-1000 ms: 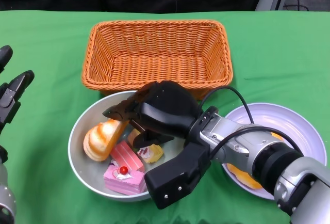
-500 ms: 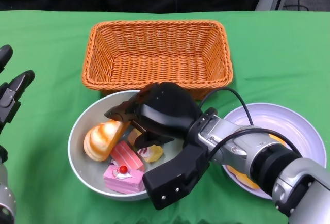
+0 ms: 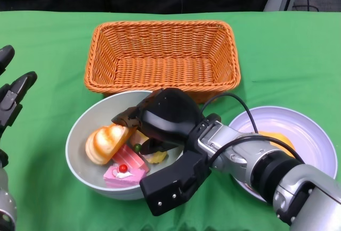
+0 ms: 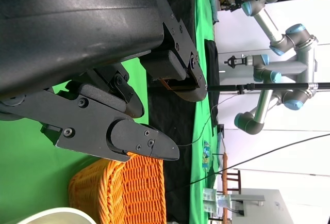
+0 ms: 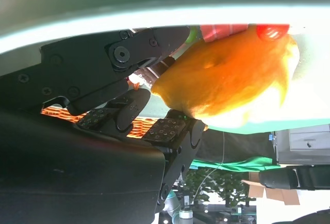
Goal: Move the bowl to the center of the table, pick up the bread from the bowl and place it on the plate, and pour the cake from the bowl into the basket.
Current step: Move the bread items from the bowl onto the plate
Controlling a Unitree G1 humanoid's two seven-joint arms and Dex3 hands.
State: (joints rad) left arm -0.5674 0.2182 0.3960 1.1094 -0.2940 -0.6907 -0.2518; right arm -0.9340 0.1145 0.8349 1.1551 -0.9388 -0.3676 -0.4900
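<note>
A grey bowl (image 3: 85, 132) sits in front of the basket. It holds a glazed orange bread (image 3: 105, 142) on its left side and pink cake slices (image 3: 124, 172), one with a cherry on top. My right hand (image 3: 165, 115) is inside the bowl, fingers open next to the bread. The right wrist view shows the bread (image 5: 227, 74) close beside those fingers (image 5: 103, 64), under the bowl's pale rim (image 5: 154, 17). A white plate (image 3: 306, 135) at the right carries an orange bread (image 3: 276, 140). My left hand (image 3: 11, 99) hovers at the far left, fingers apart, holding nothing.
An empty orange wicker basket (image 3: 162, 55) stands just behind the bowl, its front wall almost touching the rim. Green cloth (image 3: 42, 44) covers the table. A black cable (image 3: 240, 100) loops from my right wrist over the plate's edge. The left wrist view shows the basket (image 4: 124, 193).
My right hand has drawn the bowl a little to the left and moved down slightly. The cakes shifted slightly toward the back-left. The left hand stayed still.
</note>
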